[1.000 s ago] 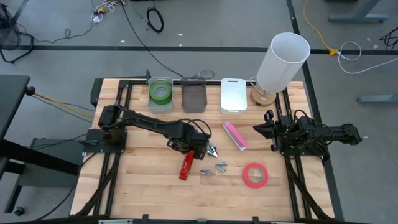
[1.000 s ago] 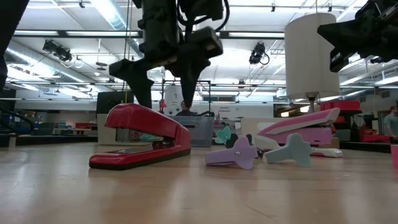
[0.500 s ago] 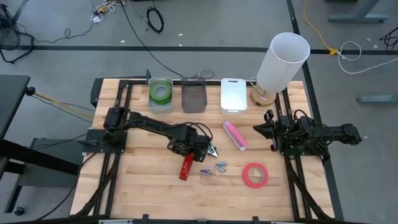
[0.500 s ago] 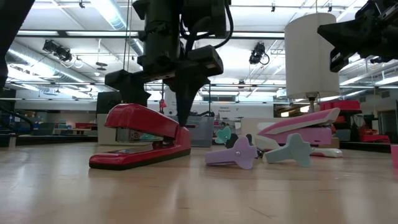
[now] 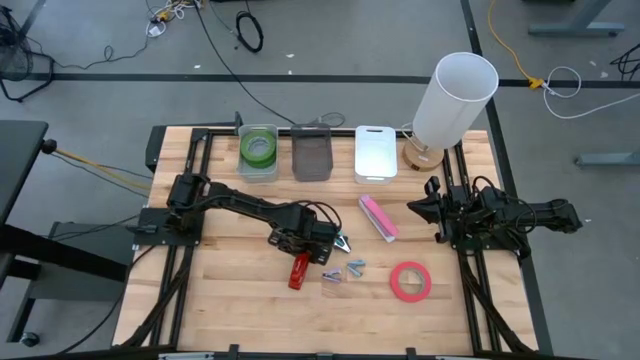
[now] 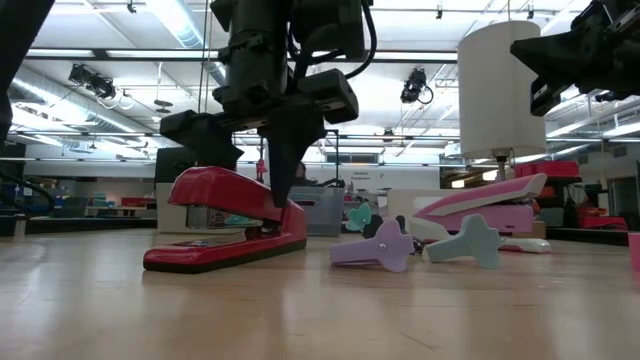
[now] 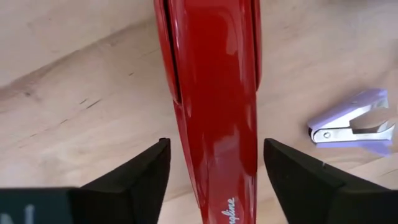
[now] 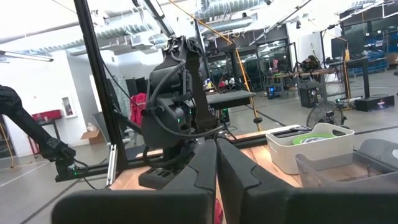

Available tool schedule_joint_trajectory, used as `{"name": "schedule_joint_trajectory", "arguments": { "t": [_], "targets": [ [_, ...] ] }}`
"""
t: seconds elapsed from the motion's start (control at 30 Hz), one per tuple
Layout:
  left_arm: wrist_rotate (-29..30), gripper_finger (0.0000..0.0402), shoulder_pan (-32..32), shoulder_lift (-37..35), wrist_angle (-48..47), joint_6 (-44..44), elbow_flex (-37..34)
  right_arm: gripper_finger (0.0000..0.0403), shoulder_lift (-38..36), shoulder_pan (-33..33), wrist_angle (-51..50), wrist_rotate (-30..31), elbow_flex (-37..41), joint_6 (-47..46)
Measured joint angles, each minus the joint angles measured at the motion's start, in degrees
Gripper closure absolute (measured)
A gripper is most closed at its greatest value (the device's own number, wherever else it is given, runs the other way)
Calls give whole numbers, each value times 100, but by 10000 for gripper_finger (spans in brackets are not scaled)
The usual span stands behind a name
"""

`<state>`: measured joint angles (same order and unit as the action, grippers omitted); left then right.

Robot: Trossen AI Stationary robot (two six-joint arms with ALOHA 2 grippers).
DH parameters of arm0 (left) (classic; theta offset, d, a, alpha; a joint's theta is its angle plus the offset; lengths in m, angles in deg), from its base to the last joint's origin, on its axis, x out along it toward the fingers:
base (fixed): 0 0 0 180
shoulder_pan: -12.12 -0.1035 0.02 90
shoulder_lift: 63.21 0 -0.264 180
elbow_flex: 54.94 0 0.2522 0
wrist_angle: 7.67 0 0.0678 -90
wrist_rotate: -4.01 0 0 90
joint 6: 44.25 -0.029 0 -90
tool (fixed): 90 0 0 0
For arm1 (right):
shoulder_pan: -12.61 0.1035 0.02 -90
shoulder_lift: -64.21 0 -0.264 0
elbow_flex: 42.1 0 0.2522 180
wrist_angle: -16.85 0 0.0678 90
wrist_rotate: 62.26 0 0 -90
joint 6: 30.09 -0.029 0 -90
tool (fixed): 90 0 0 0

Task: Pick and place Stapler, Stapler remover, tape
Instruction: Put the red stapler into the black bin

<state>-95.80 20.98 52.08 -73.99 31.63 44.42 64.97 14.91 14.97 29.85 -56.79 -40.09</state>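
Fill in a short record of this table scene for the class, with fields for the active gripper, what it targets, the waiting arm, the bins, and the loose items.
Active gripper: left gripper, fingers open, straddling the red stapler
Target state: red stapler lying on the table, not lifted
Waiting arm: right gripper, shut, at the table's right edge
Bins: green tape in the left bin; grey bin; white bin
Loose items: pink stapler, red tape roll, purple staple remover
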Motion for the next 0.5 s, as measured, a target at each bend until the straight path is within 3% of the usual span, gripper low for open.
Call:
{"name": "schedule_joint_trajectory", "arguments": {
  "t": [0.5],
  "targets": [
    [4, 228, 0, 0, 10, -39, 0, 386, 1, -1, 1, -1, 0, 1]
  ]
}}
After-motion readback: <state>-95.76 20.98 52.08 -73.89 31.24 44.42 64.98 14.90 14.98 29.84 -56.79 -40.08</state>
